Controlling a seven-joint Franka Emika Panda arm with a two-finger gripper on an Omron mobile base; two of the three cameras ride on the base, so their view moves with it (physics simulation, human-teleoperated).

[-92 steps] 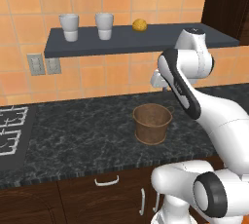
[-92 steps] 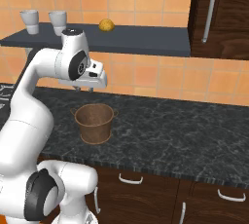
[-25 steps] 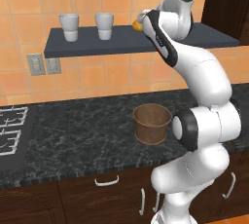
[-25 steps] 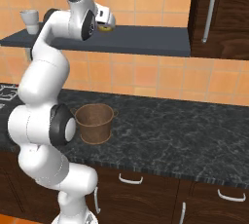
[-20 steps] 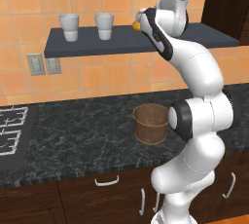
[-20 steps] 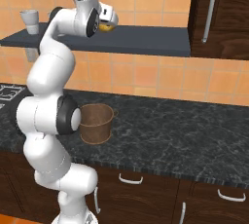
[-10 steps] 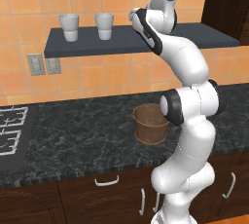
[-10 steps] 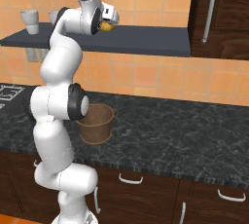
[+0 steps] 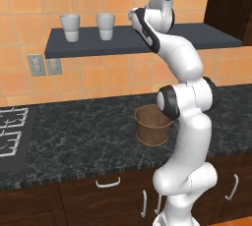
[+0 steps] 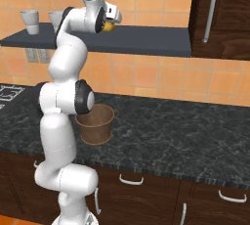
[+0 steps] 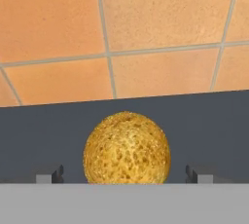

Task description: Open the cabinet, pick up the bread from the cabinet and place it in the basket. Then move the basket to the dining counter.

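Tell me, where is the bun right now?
The bun sits on the dark shelf, centred in the hand view between the open tool's tips, orange tiles behind.

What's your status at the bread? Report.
Pincer open, fingertips either side of bread on the grey shelf. Not gripped yet. Basket waiting on black worktop below. Nothing blocking.

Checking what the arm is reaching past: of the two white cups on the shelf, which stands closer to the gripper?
The right-hand cup, standing nearer the gripper on the shelf; the other cup sits further left, towards the shelf's end.
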